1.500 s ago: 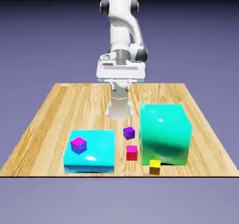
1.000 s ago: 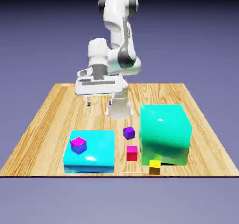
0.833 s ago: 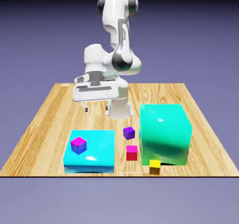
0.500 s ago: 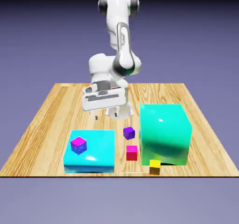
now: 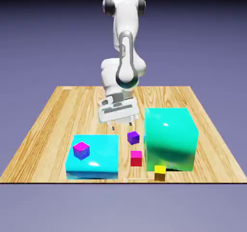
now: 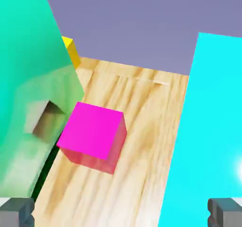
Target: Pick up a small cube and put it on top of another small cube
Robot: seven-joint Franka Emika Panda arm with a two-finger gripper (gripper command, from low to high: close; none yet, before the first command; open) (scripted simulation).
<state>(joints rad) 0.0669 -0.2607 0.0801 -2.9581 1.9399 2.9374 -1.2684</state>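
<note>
Gripper: the gripper (image 5: 120,126) hangs low over the table (image 5: 43,124), its jaws spread wide and nothing between them; in the hand view the two grey fingertips (image 6: 16,211) sit at the bottom corners, far apart
Small cube: the violet-purple cube (image 5: 133,137) lies on the wood just below and to the exterior view's right of the gripper, in the lane between the two big blocks; it is not touched by the fingers; it cannot be made out in the hand view
Target cube: the magenta-topped cube (image 5: 81,150) with blue sides rests on top of the cyan block (image 5: 99,158), near that block's left edge in the exterior view; well apart from the violet-purple cube
Cyan block: low and flat, at the exterior view's left; in the hand view it fills the right side
Teal block: the teal block (image 5: 171,137) is taller, at the exterior view's right; in the hand view it fills the left side
Red cube: the red cube (image 5: 136,158) lies on the wood between the two blocks, nearer the table's front edge than the violet-purple cube; in the hand view it shows as a magenta-pink cube ahead of the fingers
Yellow cube: the yellow cube (image 5: 159,171) sits at the front edge, against the teal block's lower corner
</note>
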